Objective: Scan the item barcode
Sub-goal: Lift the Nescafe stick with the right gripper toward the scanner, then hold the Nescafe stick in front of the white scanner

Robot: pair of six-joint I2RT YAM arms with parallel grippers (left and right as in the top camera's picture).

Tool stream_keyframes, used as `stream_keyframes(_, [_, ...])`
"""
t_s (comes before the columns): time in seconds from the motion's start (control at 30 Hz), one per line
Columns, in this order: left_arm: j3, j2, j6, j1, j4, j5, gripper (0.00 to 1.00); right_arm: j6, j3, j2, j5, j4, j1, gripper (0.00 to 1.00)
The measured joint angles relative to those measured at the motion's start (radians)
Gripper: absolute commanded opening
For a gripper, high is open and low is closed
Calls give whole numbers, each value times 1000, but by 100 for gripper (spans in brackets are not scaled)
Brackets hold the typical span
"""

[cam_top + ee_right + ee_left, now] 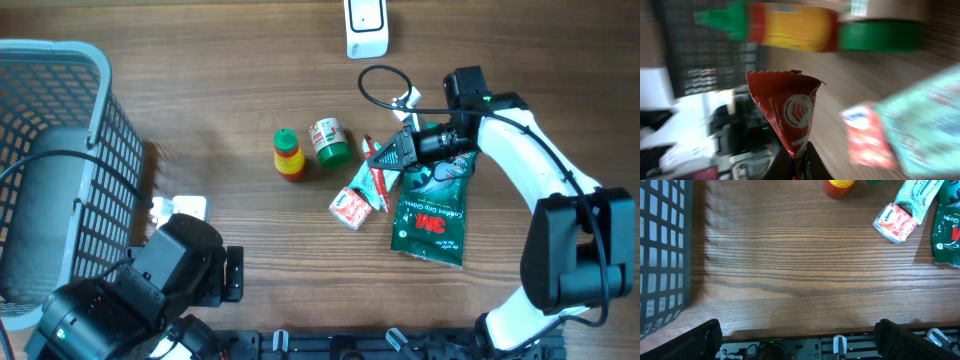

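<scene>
**Red sachet in right fingers: slip and snag hazards**

Overhead: right fingers (pixel 375 157) shut on the sachet (pixel 368 149), amid clutter. Bottle (pixel 289 155) and jar (pixel 330 141) stand just left; a careless swing could knock them. Tissue pack (pixel 350 207) and glove pack (pixel 432 210) lie nearer the robot. A white unit, judged the scanner (pixel 365 28), stands well apart at the far edge. A cable (pixel 362 85) loops between and could snag the wrist. Bare desk (pixel 230 90) lies open left of centre. Basket (pixel 60 150) walls the left side.

Left wrist: left fingers (pixel 797 332) spread fully wide, holding nothing. Open desk ahead, basket left, tissue pack right.

Right wrist: blurred. Sachet pinched around its middle. Such a hold may still let it swivel or slip, turning the barcode from the scanner. No barcode shows on the visible face.
</scene>
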Motion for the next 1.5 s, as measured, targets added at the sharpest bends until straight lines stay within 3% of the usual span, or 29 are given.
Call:
stream_keyframes(0.27, [0, 0, 0, 0, 0, 0, 100, -64, 0, 0, -401, -1, 0, 4])
stream_keyframes(0.47, [0, 0, 0, 0, 0, 0, 100, 117, 0, 0, -460, 5, 0, 4])
stream_keyframes(0.63, [0, 0, 0, 0, 0, 0, 100, 145, 0, 0, -452, 37, 0, 5])
stream_keyframes(0.87, [0, 0, 0, 0, 0, 0, 100, 235, 11, -24, -50, 51, 0, 5])
stream_keyframes(1.07, [0, 0, 0, 0, 0, 0, 100, 384, 77, -214, 454, 104, 0, 5])
stream_keyframes(1.13, [0, 0, 0, 0, 0, 0, 100, 426, 82, -261, 598, 142, 0, 11])
stream_keyframes(1.17, [0, 0, 0, 0, 0, 0, 100, 437, 84, -270, 652, 171, 0, 5])
stream_keyframes(1.5, [0, 0, 0, 0, 0, 0, 100, 551, 85, -202, 892, 507, 0, 5])
